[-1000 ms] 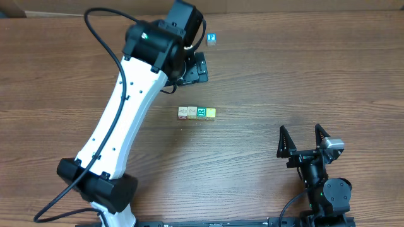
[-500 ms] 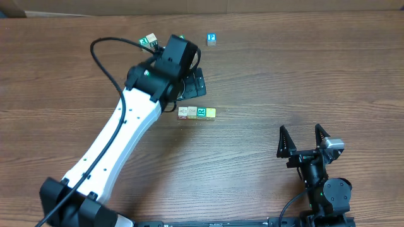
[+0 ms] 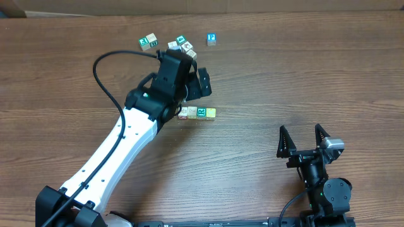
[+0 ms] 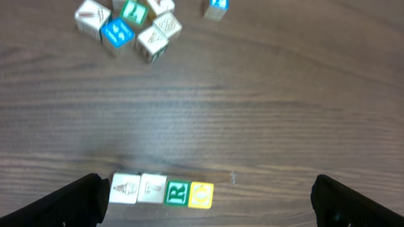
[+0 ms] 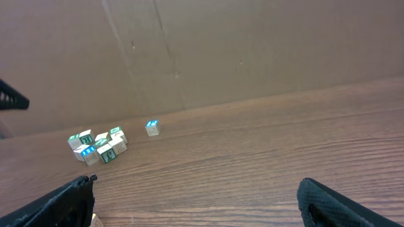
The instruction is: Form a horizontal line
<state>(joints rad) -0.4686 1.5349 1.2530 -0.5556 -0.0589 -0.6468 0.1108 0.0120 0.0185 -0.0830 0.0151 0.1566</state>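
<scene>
The horizontal line [image 3: 196, 113] is a row of two whitish cubes, a teal R cube and a yellow cube touching edge to edge at mid-table. In the left wrist view the line [image 4: 162, 192] lies low in the frame. My left gripper [image 3: 197, 88] hangs just behind the line, open and empty [image 4: 208, 211], with its left finger [image 4: 63, 205] beside the leftmost whitish cube. The arm is close to that end of the line in the overhead view. My right gripper [image 3: 303, 140] is open and empty [image 5: 202, 211] at the front right, far from the cubes.
A loose bunch of white and teal cubes [image 3: 167, 43] lies at the back, also seen in the left wrist view [image 4: 126, 25] and the right wrist view [image 5: 98, 146]. A lone blue cube [image 3: 212, 39] sits to its right. A cardboard wall [image 5: 221, 50] backs the table.
My left arm has drawn back from the far bunch of cubes toward the line, uncovering the bunch. The line and the right arm have not moved.
</scene>
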